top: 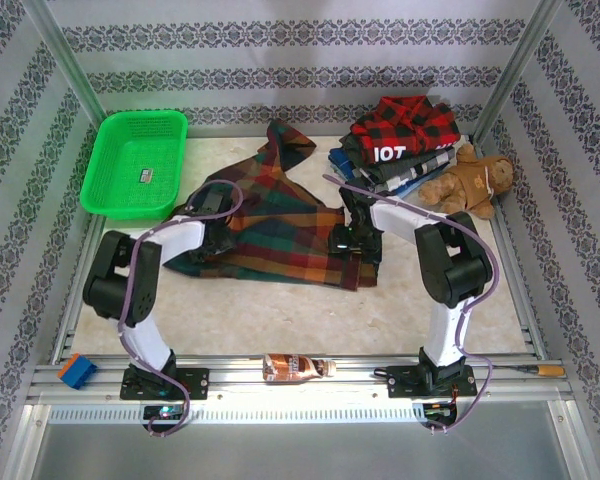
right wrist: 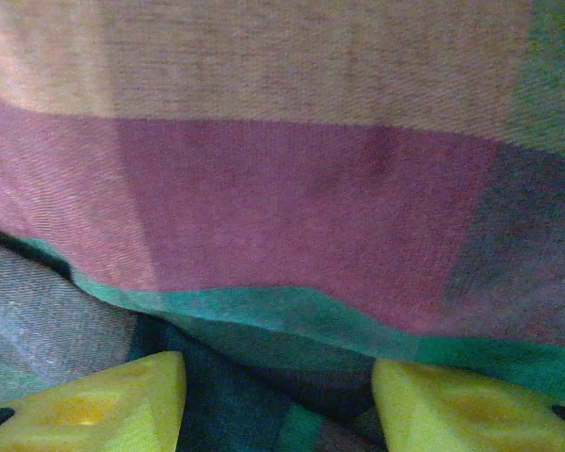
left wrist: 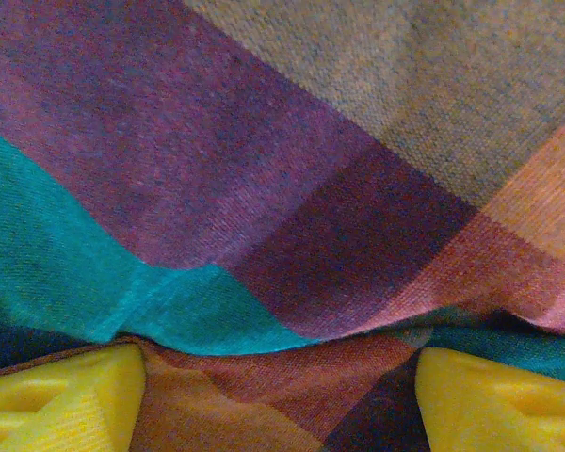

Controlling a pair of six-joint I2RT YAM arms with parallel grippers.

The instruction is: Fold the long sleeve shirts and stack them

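Plaid shirt (top: 280,235) whole from above, folds close-up between yellow fingers (left wrist: 56,400)

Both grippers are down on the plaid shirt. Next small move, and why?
Probably open the left jaws further and move off the cloth. The left gripper and right gripper sit low on the plaid shirt with jaws apart and a fold of cloth between them, so nothing looks pinched yet; lifting now would likely leave the shirt behind.

Overhead view, 2 wrist close-ups on shirt (top: 280,230)
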